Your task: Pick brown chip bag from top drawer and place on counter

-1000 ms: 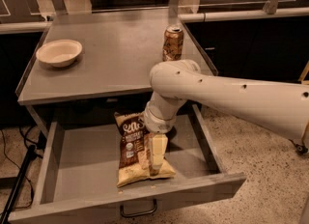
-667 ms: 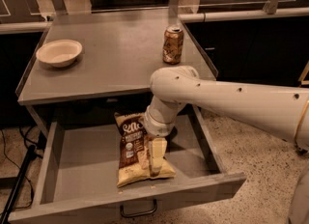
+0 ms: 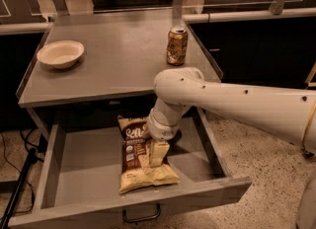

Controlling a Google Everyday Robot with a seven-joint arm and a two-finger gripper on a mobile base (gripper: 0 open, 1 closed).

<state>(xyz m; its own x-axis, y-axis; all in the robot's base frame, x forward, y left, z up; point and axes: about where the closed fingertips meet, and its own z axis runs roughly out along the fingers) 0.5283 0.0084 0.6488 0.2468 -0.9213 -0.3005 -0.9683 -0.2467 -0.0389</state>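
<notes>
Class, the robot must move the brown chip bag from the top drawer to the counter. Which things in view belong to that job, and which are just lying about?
Belong to the job:
brown chip bag, lying in the open top drawer
counter, above the drawer
gripper, down at the bag

Just lying about:
pale bowl, on the counter
drink can, upright on the counter

The arm (image 3: 237, 107) is a thick, smooth white tube with small dark screw holes (about four show) and a bulbous rounded joint; the pale cream gripper (image 3: 158, 154) sits at 6 o'clock from that joint.
</notes>
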